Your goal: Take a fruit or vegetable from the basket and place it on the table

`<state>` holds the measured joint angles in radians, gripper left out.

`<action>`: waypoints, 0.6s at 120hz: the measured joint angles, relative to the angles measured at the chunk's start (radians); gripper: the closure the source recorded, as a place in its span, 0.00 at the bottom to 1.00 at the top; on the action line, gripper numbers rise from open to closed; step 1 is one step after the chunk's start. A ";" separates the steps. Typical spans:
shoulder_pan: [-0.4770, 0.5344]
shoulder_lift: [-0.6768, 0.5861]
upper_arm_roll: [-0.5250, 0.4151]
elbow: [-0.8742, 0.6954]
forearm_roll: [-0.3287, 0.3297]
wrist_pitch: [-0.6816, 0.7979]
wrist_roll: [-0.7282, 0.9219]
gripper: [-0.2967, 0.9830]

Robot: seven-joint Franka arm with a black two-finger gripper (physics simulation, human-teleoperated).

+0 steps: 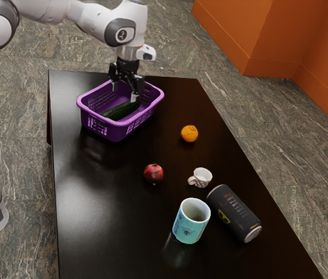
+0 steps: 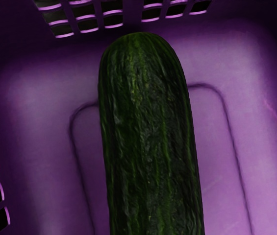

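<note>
Pincer: the pincer (image 1: 125,93) points down into the basket, its two fingers apart with nothing clamped between them; whether one brushes the cucumber, I cannot tell
Cucumber: the cucumber (image 1: 120,111) lies lengthwise on the basket's floor, below the pincer; in the wrist view its rounded end points toward a slotted wall
Basket: the purple basket (image 1: 112,131), upright on the table (image 1: 103,203), with slotted walls and the cucumber inside
Orange: the orange (image 1: 189,134) sits directly on the table, apart from the basket
Pomegranate: the red pomegranate (image 1: 153,174) is on the table, between the basket and the teal mug
White cup: the small white cup (image 1: 201,177) is near the can, its handle toward the exterior view's left
Teal mug: the teal mug (image 1: 189,224) stands upright, open end up
Can: the dark can (image 1: 233,213) lies on its side, beside the teal mug
Arm: the white arm (image 1: 88,18) reaches in from the exterior view's upper left
</note>
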<state>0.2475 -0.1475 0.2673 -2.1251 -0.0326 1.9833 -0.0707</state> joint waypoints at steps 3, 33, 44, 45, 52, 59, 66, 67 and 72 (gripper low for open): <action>0.000 0.000 0.001 -0.001 0.000 0.003 0.000 0.23; -0.007 0.014 -0.004 0.000 0.002 0.022 0.001 0.23; -0.012 0.017 -0.014 0.001 0.002 0.026 0.000 0.23; -0.012 0.017 -0.015 0.001 0.002 0.027 0.000 0.23; -0.015 0.019 -0.021 0.001 0.002 0.031 0.000 0.23; -0.015 0.027 -0.023 0.000 0.002 0.037 0.000 0.23; -0.014 0.034 -0.023 -0.002 0.002 0.044 0.000 0.23; -0.014 0.035 -0.024 -0.002 0.002 0.045 0.000 0.23; -0.014 0.043 -0.024 -0.003 0.002 0.050 0.000 0.23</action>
<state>0.2337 -0.1048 0.2429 -2.1277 -0.0307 2.0330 -0.0705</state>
